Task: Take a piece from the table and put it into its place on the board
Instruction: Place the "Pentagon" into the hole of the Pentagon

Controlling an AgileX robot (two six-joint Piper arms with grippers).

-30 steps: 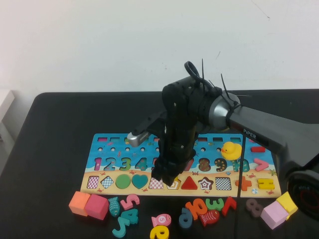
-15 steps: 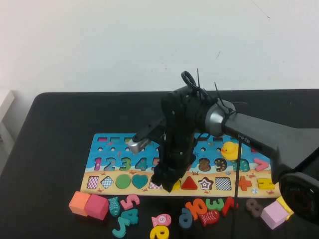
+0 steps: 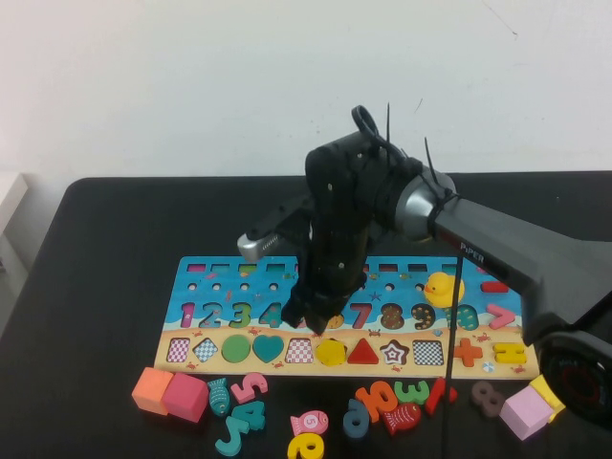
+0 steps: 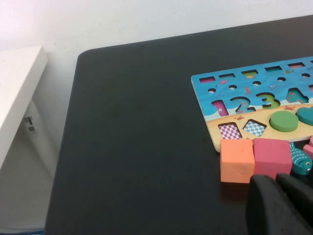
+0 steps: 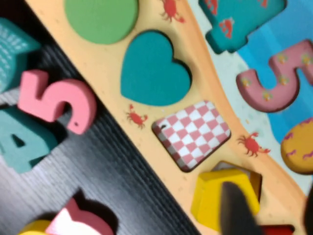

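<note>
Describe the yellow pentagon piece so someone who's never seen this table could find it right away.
Find the long beach-print puzzle board on the black table, then follow its bottom row of shapes. The yellow pentagon sits just below the right gripper, between a red-checkered square hollow and a red triangle. It is that row's only solid yellow five-sided shape.

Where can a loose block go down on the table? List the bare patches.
The table is bare left of the board and behind it to the wall. In front of the board it is crowded: orange cube, fish, numbers, pink cube. The right gripper hangs over the yellow pentagon; the left gripper is held up well away from the orange cube.
</note>
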